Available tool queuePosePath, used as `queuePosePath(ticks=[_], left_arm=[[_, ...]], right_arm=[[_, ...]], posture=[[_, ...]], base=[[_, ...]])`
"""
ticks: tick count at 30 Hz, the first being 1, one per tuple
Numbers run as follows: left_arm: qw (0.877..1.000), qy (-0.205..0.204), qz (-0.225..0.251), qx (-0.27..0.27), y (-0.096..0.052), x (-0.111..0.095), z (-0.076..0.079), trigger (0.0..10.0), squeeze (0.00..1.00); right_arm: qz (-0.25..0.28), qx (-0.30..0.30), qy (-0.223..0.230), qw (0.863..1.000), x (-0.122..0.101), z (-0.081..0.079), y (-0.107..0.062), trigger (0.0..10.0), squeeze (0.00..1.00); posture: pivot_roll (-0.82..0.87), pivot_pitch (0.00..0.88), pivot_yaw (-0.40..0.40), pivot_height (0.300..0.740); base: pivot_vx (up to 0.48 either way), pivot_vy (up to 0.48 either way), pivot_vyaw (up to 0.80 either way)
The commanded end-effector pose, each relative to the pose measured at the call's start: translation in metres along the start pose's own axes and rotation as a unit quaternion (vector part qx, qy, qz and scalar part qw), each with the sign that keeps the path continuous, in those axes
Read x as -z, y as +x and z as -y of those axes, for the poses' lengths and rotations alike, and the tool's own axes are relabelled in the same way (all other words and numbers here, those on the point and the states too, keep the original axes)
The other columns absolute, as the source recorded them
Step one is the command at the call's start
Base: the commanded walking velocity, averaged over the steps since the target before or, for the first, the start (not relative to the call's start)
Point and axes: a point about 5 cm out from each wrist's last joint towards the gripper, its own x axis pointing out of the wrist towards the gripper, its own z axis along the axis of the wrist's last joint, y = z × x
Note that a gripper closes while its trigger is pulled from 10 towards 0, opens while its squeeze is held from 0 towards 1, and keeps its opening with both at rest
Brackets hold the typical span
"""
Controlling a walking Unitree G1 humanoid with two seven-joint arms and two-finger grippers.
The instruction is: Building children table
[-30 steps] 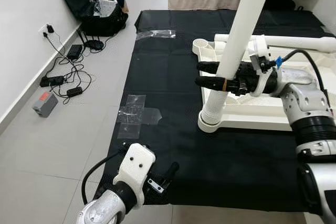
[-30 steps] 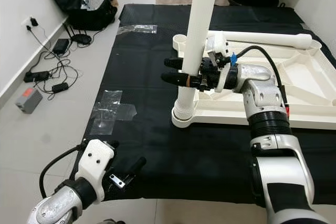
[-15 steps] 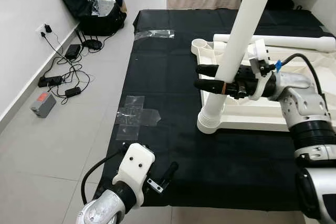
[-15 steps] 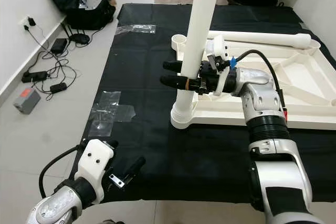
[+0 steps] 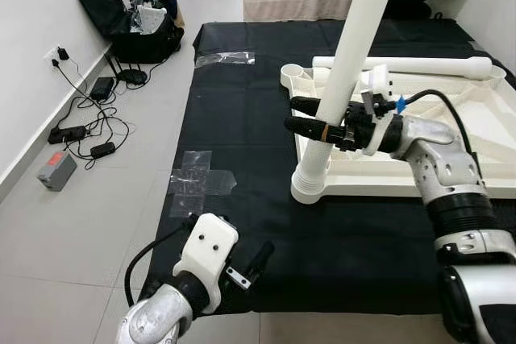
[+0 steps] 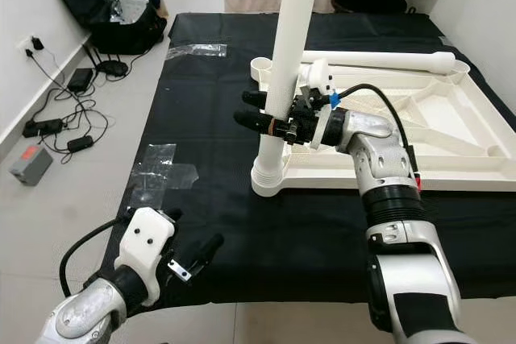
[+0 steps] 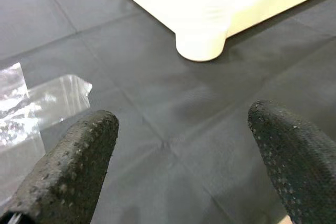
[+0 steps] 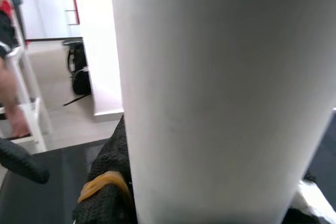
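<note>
Grey tile floor [image 5: 72, 223], white wall [image 5: 32, 30]

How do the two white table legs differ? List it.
The leg in the right gripper stands upright, its base in the near corner socket of the tabletop; the other leg lies flat along the tabletop's far edge. The upright leg is gripped between the fingers; the lying leg is untouched. Both are plain white tubes.
</note>
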Motion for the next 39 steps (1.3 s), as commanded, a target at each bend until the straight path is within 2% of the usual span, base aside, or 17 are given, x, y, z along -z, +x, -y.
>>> queuePosePath(ticks=[1, 7, 9, 15, 19, 20, 24, 26, 28, 29, 30, 31, 35, 36, 37, 39], left_arm=[[1.000, 0.010, -0.011, -0.005, 0.000, 0.005, -0.003, 10.0, 0.00], [1.000, 0.014, -0.007, -0.012, 0.002, 0.004, -0.008, 10.0, 0.00], [1.000, 0.017, -0.006, -0.015, 0.003, 0.004, -0.010, 10.0, 0.00], [1.000, 0.020, -0.005, -0.019, 0.005, 0.003, -0.012, 10.0, 0.00], [0.999, 0.027, -0.001, -0.025, 0.006, 0.002, -0.016, 10.0, 0.00], [0.999, 0.027, -0.001, -0.025, 0.006, 0.002, -0.016, 10.0, 0.00], [0.999, 0.028, 0.003, -0.029, 0.008, 0.001, -0.019, 10.0, 0.00], [0.999, 0.029, 0.004, -0.030, 0.009, 0.001, -0.020, 10.0, 0.00], [0.999, 0.031, 0.005, -0.031, 0.010, 0.001, -0.021, 10.0, 0.00], [0.999, 0.031, 0.005, -0.031, 0.010, 0.001, -0.021, 10.0, 0.00], [0.999, 0.032, 0.006, -0.032, 0.010, 0.001, -0.021, 10.0, 0.00], [0.999, 0.032, 0.006, -0.032, 0.010, 0.001, -0.021, 10.0, 0.00], [0.999, 0.032, 0.008, -0.033, 0.011, 0.001, -0.022, 10.0, 0.00], [0.999, 0.032, 0.008, -0.033, 0.011, 0.001, -0.022, 10.0, 0.00], [0.999, 0.031, 0.007, -0.033, 0.011, 0.001, -0.022, 10.0, 0.00], [0.999, 0.032, 0.007, -0.033, 0.011, 0.001, -0.022, 10.0, 0.00]], right_arm=[[-0.055, 0.024, 0.060, 0.996, 0.039, -0.009, 0.002, 10.0, 0.00], [-0.067, 0.069, 0.067, 0.993, 0.045, -0.012, 0.015, 10.0, 0.00], [-0.078, 0.105, 0.081, 0.988, 0.051, -0.012, 0.023, 10.0, 0.00], [-0.095, 0.170, 0.103, 0.975, 0.060, -0.009, 0.030, 10.0, 0.00], [-0.099, 0.260, 0.114, 0.954, 0.067, -0.006, 0.035, 10.0, 0.00], [-0.099, 0.260, 0.114, 0.954, 0.067, -0.006, 0.035, 10.0, 0.00], [-0.095, 0.319, 0.109, 0.937, 0.069, -0.007, 0.037, 10.0, 0.00], [-0.096, 0.345, 0.117, 0.926, 0.071, -0.008, 0.038, 10.0, 0.00], [-0.104, 0.381, 0.130, 0.909, 0.075, -0.008, 0.037, 10.0, 0.00], [-0.104, 0.381, 0.130, 0.909, 0.075, -0.008, 0.037, 10.0, 0.00], [-0.107, 0.417, 0.134, 0.892, 0.076, -0.007, 0.036, 10.0, 0.00], [-0.107, 0.417, 0.134, 0.892, 0.076, -0.007, 0.036, 10.0, 0.00], [-0.102, 0.481, 0.124, 0.862, 0.072, -0.009, 0.042, 10.0, 0.00], [-0.102, 0.481, 0.124, 0.862, 0.072, -0.009, 0.042, 10.0, 0.00], [-0.101, 0.498, 0.131, 0.851, 0.072, -0.011, 0.046, 10.0, 0.00], [-0.105, 0.515, 0.137, 0.840, 0.072, -0.014, 0.051, 10.0, 0.00]], posture=[[0.14, 0.199, -0.006, 0.740], [0.14, 0.202, -0.007, 0.740], [0.14, 0.201, -0.007, 0.740], [0.13, 0.204, -0.009, 0.740], [0.13, 0.205, -0.016, 0.740], [0.13, 0.205, -0.016, 0.740], [0.13, 0.204, -0.015, 0.740], [0.12, 0.204, -0.015, 0.740], [0.12, 0.203, -0.015, 0.740], [0.12, 0.203, -0.015, 0.740], [0.12, 0.202, -0.017, 0.740], [0.12, 0.202, -0.017, 0.740], [0.12, 0.203, -0.017, 0.740], [0.12, 0.203, -0.017, 0.740], [0.12, 0.203, -0.017, 0.740], [0.12, 0.205, -0.018, 0.740]], base=[[0.000, 0.000, 0.00], [0.000, 0.000, 0.00], [0.000, 0.000, 0.00], [0.000, 0.000, 0.00], [0.000, 0.000, 0.00], [0.000, 0.000, 0.00], [0.000, 0.000, 0.00], [0.000, 0.000, 0.00], [0.000, 0.000, 0.00], [0.000, 0.000, 0.00], [0.000, 0.000, 0.00], [0.000, 0.000, 0.00], [0.000, 0.000, 0.00], [0.000, 0.000, 0.00], [0.000, 0.000, 0.00], [0.000, 0.000, 0.00]])
